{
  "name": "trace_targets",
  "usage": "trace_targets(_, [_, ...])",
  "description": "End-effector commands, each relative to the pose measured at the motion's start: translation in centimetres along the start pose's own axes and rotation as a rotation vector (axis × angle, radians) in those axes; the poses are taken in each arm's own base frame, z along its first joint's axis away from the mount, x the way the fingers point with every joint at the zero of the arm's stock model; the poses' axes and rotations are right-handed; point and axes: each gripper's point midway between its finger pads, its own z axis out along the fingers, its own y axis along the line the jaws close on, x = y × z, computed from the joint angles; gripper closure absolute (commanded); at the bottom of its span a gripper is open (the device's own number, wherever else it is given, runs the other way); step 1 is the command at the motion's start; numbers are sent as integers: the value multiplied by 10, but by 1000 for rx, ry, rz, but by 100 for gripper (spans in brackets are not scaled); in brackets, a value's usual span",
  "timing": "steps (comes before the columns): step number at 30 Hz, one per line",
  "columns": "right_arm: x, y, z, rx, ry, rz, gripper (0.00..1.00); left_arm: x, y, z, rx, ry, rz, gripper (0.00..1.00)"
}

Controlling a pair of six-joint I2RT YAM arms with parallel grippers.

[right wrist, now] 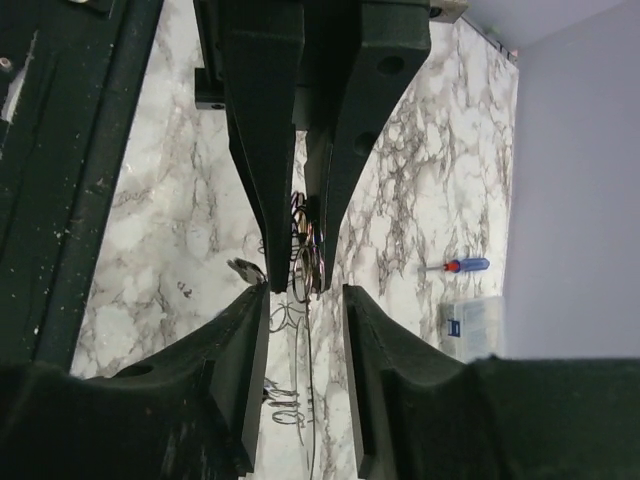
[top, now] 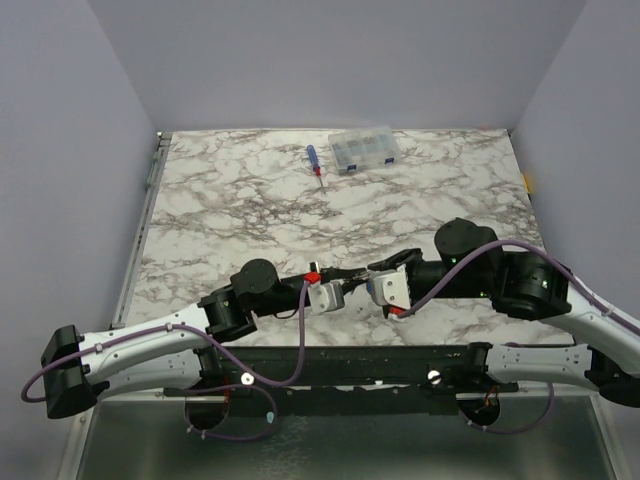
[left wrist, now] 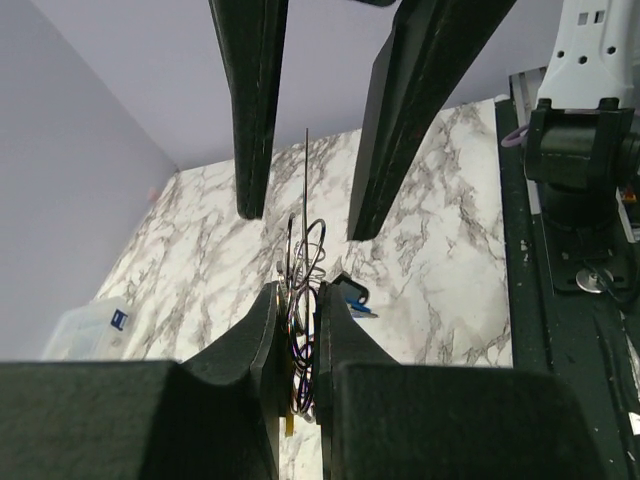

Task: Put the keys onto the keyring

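Everything turns on the keyring (left wrist: 305,245). It sits over the near middle of the tabletop (top: 240,200), in the narrow space where the two arms meet. The left end effector (left wrist: 298,296) has its fingers pressed together on the ring's wire. The ring sticks straight out from those fingertips toward the right, so its long axis runs left to right along the line joining the two wrists. Both wrist cameras see it edge-on (a thin upright line with a few loops).

The right end effector (right wrist: 303,295) faces it from the right with its fingers spread and nothing pinched. The ring lies directly ahead of it, and a thin line of wire seems to reach into the gap between the fingers. A blue-headed key (left wrist: 350,293) hangs just beside the ring, at the left fingertips; I cannot tell whether it is already threaded on.

Both arms are held high and bent inward, tips pointing at each other and nearly touching in the overhead view. The left arm is the holder, so the free right arm is better placed for the next move, which I judge needs fine alignment with the ring's thin edge. The screwdriver (top: 314,160) and clear box (top: 363,148) sit well apart at the far side.
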Motion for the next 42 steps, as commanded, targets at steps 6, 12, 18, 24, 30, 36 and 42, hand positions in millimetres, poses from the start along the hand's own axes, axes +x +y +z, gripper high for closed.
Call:
trace_targets(6, [-19,-4,-9,2,-67,63,53,1,13,-5,-60,7,64,100])
trace_targets(12, [-19,-8,3,13,-63,79,55,5,12,-5,-62,16,61,100])
trace_targets(18, [-7,-5,22,-17,-9,89,56,7,13,-5,-70,24,52,100])
trace_targets(24, [2,-7,29,-9,35,77,60,8,12,-6,-65,26,52,100])
trace_targets(30, [7,-9,28,6,57,69,73,11,12,-6,-67,33,51,100])
trace_targets(36, [15,-7,27,9,90,59,92,10,12,-7,-71,31,48,100])
trace_targets(42, [10,-8,25,29,53,57,99,4,14,-10,-80,5,43,100])
